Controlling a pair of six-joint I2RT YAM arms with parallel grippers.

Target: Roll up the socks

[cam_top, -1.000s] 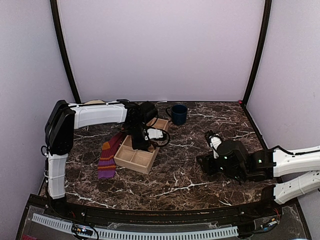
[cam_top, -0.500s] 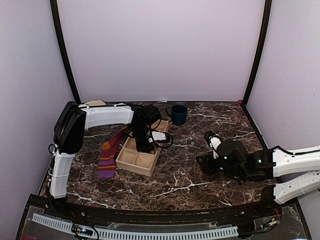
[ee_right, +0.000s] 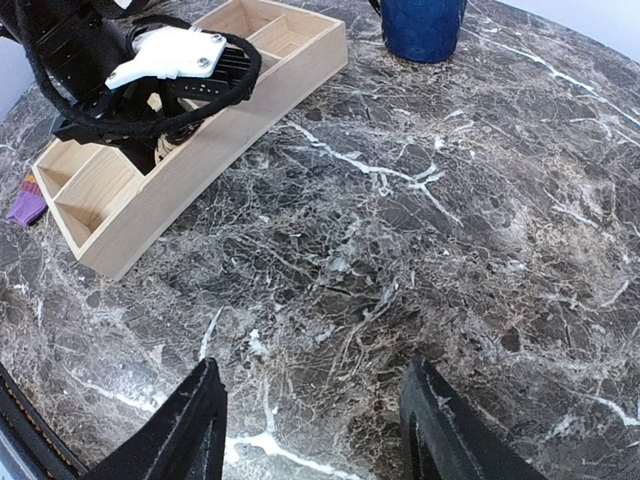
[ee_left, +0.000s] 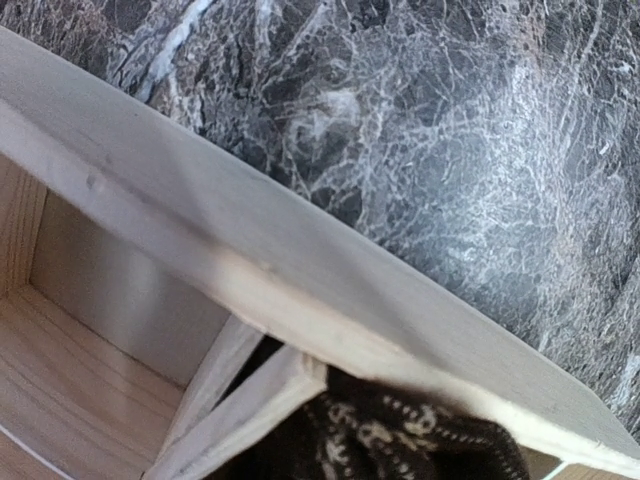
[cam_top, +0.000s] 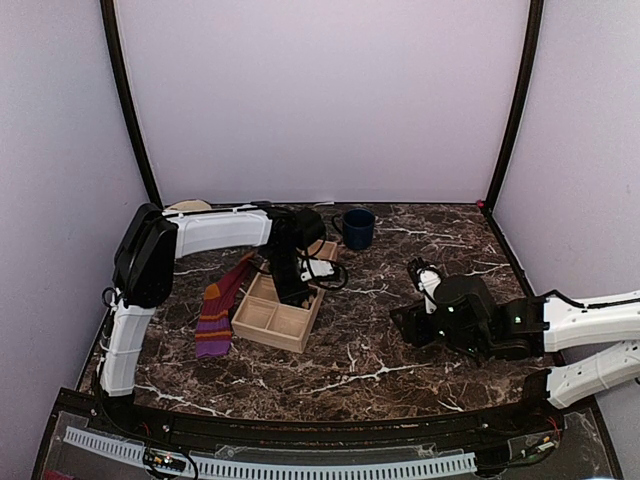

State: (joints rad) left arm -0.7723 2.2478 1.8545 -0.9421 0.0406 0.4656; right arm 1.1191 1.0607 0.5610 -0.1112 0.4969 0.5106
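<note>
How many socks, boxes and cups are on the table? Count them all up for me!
Socks: 2, the purple striped sock and the dark patterned sock
Wooden tray: 1
Blue mug: 1
Total: 4

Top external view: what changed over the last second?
The left arm swung slightly rightward, the left gripper staying down in the wooden tray, where the brown argyle sock lies in a compartment; a release cannot be seen. The purple striped sock, blue mug and open right gripper stayed roughly put.
</note>
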